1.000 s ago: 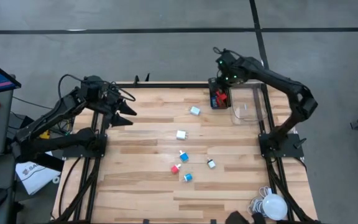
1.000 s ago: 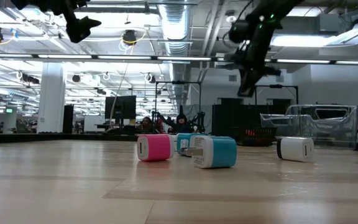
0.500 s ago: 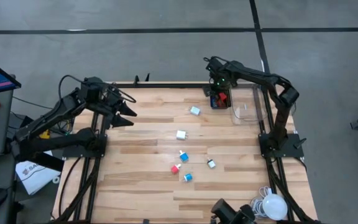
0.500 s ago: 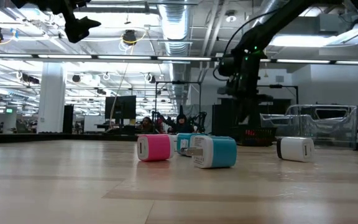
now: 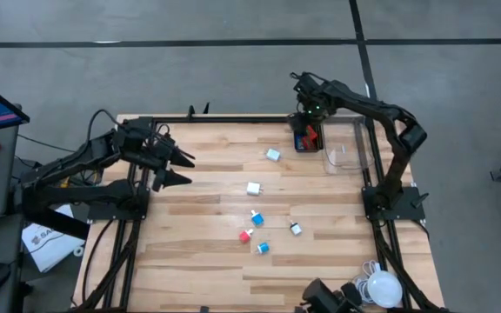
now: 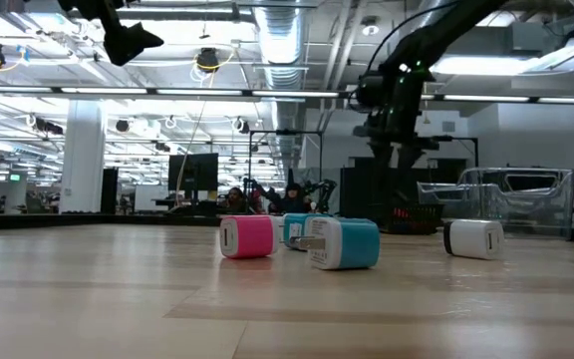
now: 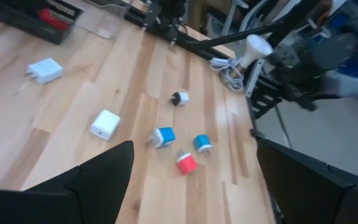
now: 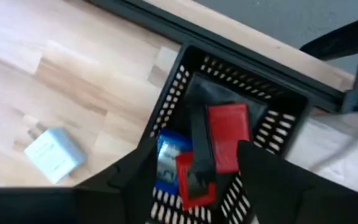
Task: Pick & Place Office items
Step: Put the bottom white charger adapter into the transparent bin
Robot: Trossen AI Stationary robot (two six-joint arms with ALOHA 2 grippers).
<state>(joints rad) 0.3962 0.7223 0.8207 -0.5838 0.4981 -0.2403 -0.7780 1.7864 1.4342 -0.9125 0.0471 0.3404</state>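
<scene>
Since a second ago: lowered the right gripper (image 5: 306, 115) directly above the black mesh tray (image 5: 297, 139) at the table's far edge; hanging there now with fingers spread wide and nothing between them. Lowered and stretched the left gripper (image 5: 188, 168) a little toward the table's middle, likewise spread and empty, well apart from every piece. Judging by that: one drop-off apparently finished, next pick not yet begun. Already in the tray, seen past the right wrist: a red block (image 8: 227, 134), a blue piece (image 8: 166, 158) and a red-and-black piece (image 8: 191, 180), lying jumbled together. Left loose on the wood: a light blue charger cube (image 5: 272, 155) near the tray, a white cube (image 5: 253, 188) mid-table, then a close cluster of two blue plugs (image 5: 257, 217), a red plug (image 5: 245, 236) and a small white-and-black piece (image 5: 295, 229). Small, blocky, hard-cased, some showing metal prongs.
</scene>
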